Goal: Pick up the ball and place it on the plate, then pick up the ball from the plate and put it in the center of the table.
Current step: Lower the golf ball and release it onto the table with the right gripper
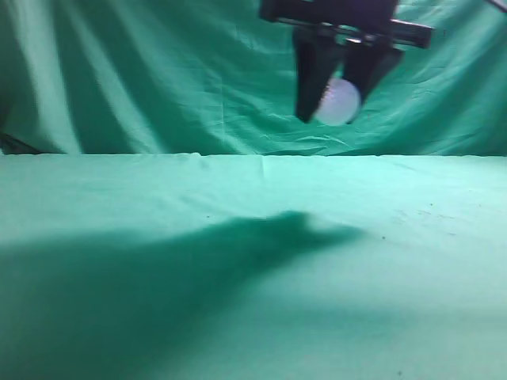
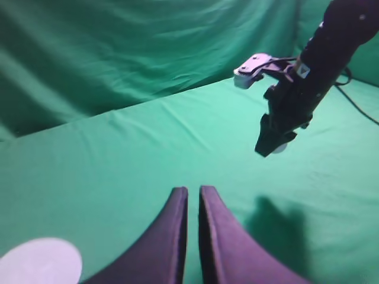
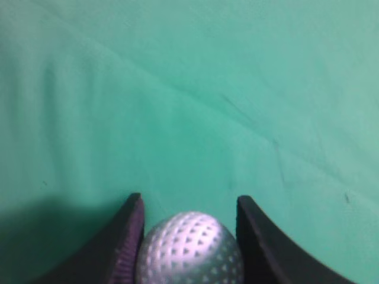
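My right gripper is shut on the white dimpled ball and holds it high above the green table. In the right wrist view the ball sits between the two dark fingers over bare green cloth. In the left wrist view the right arm hangs at the upper right with the ball just showing below its fingers. My left gripper is shut and empty, low over the table. The white plate lies at the bottom left of the left wrist view.
A draped green backdrop hangs behind the table's far edge. The right arm casts a dark shadow on the cloth. A black cable hangs from the right arm at the upper right.
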`<state>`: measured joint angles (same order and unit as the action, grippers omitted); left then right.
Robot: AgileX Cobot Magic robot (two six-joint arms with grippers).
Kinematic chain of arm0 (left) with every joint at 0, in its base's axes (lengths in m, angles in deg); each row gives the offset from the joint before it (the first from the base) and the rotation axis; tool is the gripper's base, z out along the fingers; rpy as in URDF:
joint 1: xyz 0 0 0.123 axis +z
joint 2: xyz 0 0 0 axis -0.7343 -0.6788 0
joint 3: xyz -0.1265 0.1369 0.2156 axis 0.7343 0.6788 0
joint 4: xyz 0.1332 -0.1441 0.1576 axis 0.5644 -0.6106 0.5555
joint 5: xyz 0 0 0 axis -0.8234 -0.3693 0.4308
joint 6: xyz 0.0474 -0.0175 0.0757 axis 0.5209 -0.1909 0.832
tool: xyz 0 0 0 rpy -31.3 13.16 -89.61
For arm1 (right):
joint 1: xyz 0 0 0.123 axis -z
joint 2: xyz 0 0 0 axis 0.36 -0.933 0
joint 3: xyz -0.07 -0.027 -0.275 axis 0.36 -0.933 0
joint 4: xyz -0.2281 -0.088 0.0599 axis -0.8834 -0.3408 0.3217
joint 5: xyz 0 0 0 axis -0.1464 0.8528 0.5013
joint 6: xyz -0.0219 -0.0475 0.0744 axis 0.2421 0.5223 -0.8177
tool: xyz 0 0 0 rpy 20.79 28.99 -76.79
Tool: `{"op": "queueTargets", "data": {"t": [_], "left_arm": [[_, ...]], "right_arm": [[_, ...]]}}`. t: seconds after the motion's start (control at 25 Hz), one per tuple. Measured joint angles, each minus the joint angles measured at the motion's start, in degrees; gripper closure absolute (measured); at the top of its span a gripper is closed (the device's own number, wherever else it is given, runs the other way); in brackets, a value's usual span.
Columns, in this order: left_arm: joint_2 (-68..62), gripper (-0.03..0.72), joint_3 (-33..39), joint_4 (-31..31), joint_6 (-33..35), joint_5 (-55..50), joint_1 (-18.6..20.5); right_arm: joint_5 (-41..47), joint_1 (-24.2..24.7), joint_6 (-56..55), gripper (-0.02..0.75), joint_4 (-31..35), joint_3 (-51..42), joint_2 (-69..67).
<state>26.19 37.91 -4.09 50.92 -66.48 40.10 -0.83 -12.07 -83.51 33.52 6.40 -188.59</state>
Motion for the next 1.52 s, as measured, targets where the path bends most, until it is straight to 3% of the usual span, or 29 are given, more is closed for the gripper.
{"op": "queueTargets", "data": {"t": [0.2, 0.56, 1.0, 1.52], "left_arm": [[4.3, 0.629, 3.81, 7.92, -9.08, 0.12, 0.0], [5.31, 0.629, 7.44, 10.76, -10.33, 1.17, 0.0], [5.31, 0.629, 8.9, 10.79, -10.46, 1.69, 0.0], [5.31, 0.629, 8.9, 10.79, -10.46, 1.69, 0.0]], "right_arm": [[2.91, -1.09, 1.55, 0.419, 0.0, 9.69, -7.25], [2.93, -2.18, 3.32, 0.419, 0.69, 18.46, -17.09], [-2.59, -2.18, 4.89, 0.419, 3.37, 19.77, -20.14], [-2.98, -2.18, 5.14, 0.419, 4.07, 19.77, -20.58]]}}
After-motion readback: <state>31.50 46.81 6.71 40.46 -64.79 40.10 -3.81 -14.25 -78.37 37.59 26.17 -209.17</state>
